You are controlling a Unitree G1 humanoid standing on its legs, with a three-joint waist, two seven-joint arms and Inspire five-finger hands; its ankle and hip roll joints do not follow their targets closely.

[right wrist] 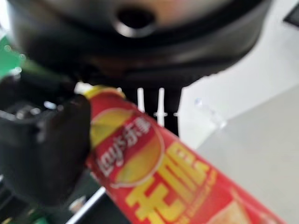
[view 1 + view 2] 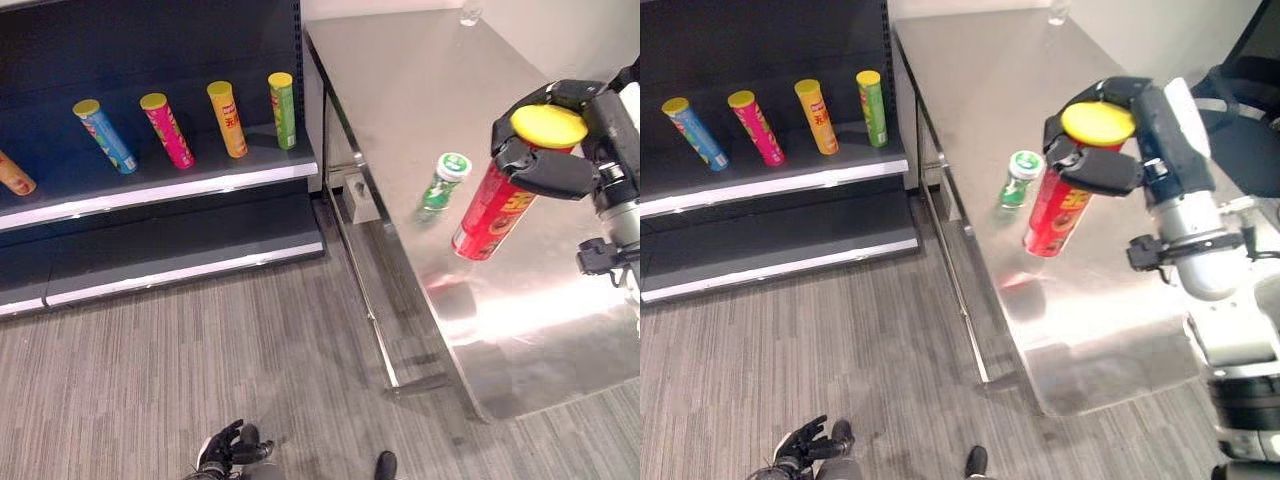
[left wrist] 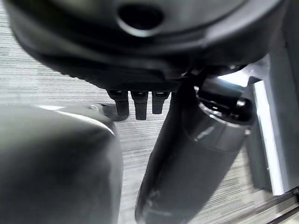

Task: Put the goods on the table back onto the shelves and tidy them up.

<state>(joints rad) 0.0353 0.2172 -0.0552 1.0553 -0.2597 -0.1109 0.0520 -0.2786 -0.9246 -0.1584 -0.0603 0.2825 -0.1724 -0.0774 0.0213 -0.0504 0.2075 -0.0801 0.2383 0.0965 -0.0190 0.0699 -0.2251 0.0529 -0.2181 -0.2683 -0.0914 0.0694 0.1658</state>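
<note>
Already several cans stand on the shelf [image 2: 200, 185]; your right hand [image 2: 545, 170] is clamped round the red can [image 2: 490, 215], green can [image 2: 441, 182] left on the table [image 2: 400, 70].

Glossy brushed-metal table [image 2: 420, 90]; matt carpet [image 2: 200, 360]

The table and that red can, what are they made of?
Table: seemingly brushed steel, grey with blurry reflections and glare. Red can in the right robot hand: likely glossy printed cardboard; yellow lid looks like matte plastic.
</note>
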